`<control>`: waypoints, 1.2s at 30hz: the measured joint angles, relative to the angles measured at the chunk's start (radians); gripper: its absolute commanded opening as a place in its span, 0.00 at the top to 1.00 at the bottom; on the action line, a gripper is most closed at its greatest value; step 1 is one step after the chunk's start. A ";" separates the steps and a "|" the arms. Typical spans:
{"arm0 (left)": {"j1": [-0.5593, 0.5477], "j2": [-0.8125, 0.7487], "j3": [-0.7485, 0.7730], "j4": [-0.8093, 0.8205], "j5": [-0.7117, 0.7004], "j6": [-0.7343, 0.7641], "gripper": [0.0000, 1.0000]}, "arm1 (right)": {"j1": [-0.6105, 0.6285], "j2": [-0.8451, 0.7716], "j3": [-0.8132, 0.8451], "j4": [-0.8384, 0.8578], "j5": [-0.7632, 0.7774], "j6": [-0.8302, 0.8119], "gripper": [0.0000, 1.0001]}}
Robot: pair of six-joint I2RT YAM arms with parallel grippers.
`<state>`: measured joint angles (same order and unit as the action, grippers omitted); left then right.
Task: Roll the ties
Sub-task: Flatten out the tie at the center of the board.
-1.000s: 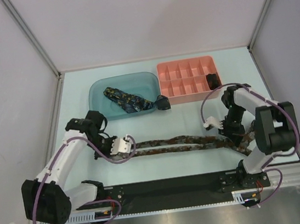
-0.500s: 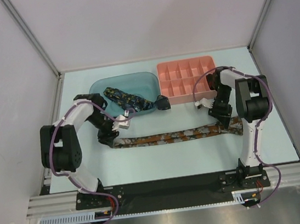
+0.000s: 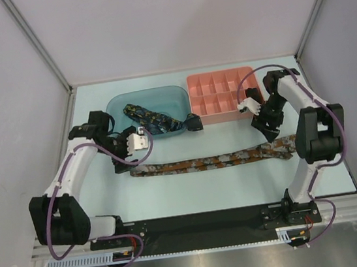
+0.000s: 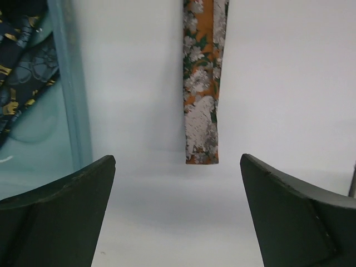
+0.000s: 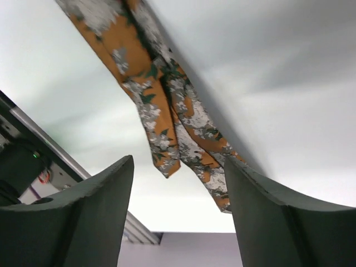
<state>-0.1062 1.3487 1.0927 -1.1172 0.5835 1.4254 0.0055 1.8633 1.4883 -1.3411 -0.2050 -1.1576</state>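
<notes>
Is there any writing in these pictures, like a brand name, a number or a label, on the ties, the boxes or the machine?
No text can be read in any view.
The orange flowered tie: pattern only, no label showing.
The navy tie in the blue tray: pattern only.
The pink divided box: plain.
The pale strips by the arm bases: too small to tell whether they carry any marks.

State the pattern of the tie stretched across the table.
Orange tie, grey-white flowers, green leaves; left wrist view.
</notes>
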 measured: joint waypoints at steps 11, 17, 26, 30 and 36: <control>-0.057 0.008 -0.134 0.210 0.011 -0.094 0.01 | 0.144 -0.355 -0.430 0.237 0.020 -0.034 0.00; -0.057 -0.035 -0.186 0.259 0.011 -0.114 0.01 | 0.176 -0.462 -0.629 0.436 0.138 -0.114 0.00; -0.057 -0.140 -0.241 0.302 0.024 -0.126 0.01 | 0.135 -0.375 -0.607 0.534 0.167 -0.221 0.00; -0.057 -0.214 -0.245 0.361 0.040 -0.193 0.00 | 0.116 -0.316 -0.584 0.536 0.176 -0.267 0.08; -0.055 -0.456 -0.364 0.631 0.044 -0.376 0.01 | 0.086 -0.258 -0.514 0.489 0.175 -0.339 0.30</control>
<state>-0.1608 0.8928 0.7284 -0.4862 0.6277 1.0492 0.0917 1.6051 0.9741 -0.8520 -0.0299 -1.4967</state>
